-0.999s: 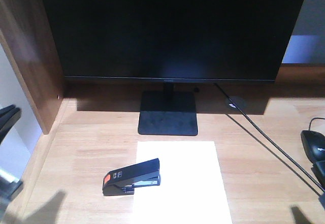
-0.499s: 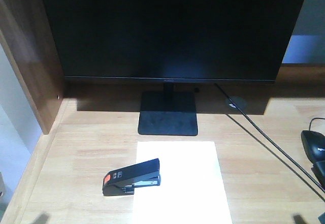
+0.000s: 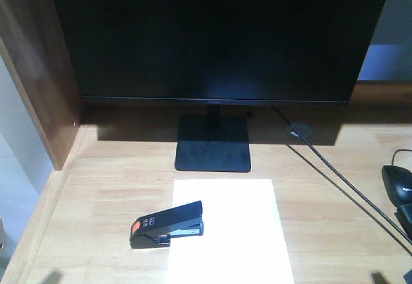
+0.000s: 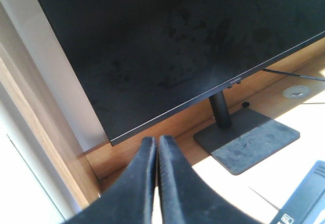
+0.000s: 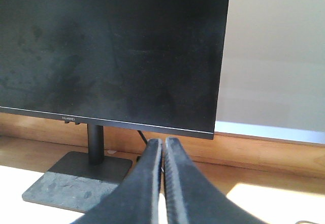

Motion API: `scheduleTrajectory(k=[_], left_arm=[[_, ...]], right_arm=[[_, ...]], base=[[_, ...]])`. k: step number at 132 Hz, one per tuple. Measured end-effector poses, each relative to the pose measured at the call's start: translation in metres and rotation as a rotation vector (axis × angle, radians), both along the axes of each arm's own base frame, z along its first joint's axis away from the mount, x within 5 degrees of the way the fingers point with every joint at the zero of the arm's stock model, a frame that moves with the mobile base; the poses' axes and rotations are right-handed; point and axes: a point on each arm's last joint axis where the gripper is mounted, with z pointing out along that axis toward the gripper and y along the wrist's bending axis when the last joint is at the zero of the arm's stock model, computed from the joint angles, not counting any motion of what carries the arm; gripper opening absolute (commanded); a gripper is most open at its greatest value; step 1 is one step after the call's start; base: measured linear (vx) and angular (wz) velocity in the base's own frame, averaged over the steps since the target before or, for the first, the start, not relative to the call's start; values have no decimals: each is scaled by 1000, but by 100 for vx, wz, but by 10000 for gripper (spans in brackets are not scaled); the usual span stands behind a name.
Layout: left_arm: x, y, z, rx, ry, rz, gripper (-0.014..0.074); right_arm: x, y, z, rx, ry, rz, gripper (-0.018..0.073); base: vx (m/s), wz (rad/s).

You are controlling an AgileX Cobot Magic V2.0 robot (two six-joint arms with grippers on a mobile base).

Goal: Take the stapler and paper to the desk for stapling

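The black stapler (image 3: 167,224) with an orange patch lies on the desk (image 3: 96,200), its front end over the left edge of the paper (image 3: 238,232), a white sheet in front of the monitor stand. A corner of the stapler (image 4: 306,199) shows at the bottom right of the left wrist view. My left gripper (image 4: 156,140) is shut with nothing in it, raised and pointing at the monitor's lower left corner. My right gripper (image 5: 163,141) is also shut and empty, facing the monitor's lower right corner. Neither gripper shows in the front view.
A large black monitor (image 3: 219,36) on a flat square base (image 3: 213,143) fills the back of the desk. A black cable (image 3: 335,174) runs from behind the monitor past a grommet (image 3: 300,129) toward the lower right, by a black mouse (image 3: 397,184) at the right edge. A wooden side panel (image 3: 38,71) walls the left.
The left arm, seen at the left edge of the front view a second ago, has drawn out of that view. Stapler and paper have not moved.
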Motion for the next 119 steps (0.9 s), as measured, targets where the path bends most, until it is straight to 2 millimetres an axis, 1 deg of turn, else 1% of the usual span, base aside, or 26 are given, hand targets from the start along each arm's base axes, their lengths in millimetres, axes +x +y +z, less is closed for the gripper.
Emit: scheduleTrajectory(k=[23,41,55,70,81,101,119], left_arm=[[0,0,0,-6,3,0,-6],[0,-1,0,-172,66,2,-6],[0,0,0,-213,81,8,-6],[1,3,0,-245,86,53,-6],[-2,8,-1,-262,64,90,-6],[-16,17,-12,-290,0,163,-6],[-28,24,-35,-320,-34,229,-6]], right_arm=[[0,0,0,0,0,0,-6],[0,0,0,0,0,0,-6],[0,0,0,0,0,0,-6],[0,0,0,0,0,0,-6],[0,0,0,0,0,0,-6],[0,0,0,0,0,0,-6],[0,0,0,0,0,0,-6]], base=[[0,0],[0,0],[0,0],[0,1],[0,0],[0,0],[0,0]])
